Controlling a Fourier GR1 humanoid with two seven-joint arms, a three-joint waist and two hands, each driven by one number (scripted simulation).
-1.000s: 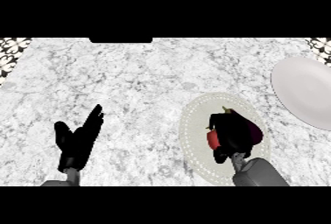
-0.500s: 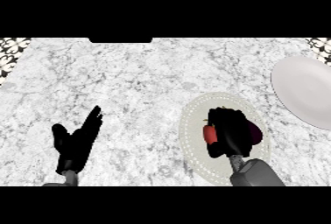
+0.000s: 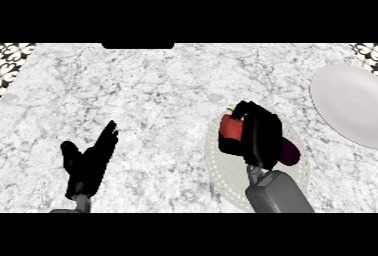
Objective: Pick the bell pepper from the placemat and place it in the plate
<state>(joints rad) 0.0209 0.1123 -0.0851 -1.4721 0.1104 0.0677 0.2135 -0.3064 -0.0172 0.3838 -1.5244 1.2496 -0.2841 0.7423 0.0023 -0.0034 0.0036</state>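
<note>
The marble table (image 3: 162, 95) fills the view, grey-veined white, running out from under both hands on every side. The plate (image 3: 345, 107), a plain white round dish, lies up and to the right of the right hand, well apart from it, with its far side cut off by the picture's right edge. The placemat (image 3: 214, 172), a pale round mat with a dotted border, lies directly under the right hand, showing mostly to that hand's left and below it. The right hand (image 3: 260, 137) comes up from a grey forearm (image 3: 279, 195) at the lower edge, and its black fingers are curled over the bell pepper (image 3: 232, 127), which shows as a red patch at the hand's upper left side, with a small stem tip just above it. Most of the bell pepper is hidden by the hand; it sits over the placemat, and whether it touches the mat or is lifted off it cannot be told. A dark maroon patch (image 3: 289, 151) shows just to the right of this hand, on the mat. The left hand (image 3: 87, 165) is far to the left of the right hand, open with fingers straight and pointing up, holding nothing, resting near the lower edge.
</note>
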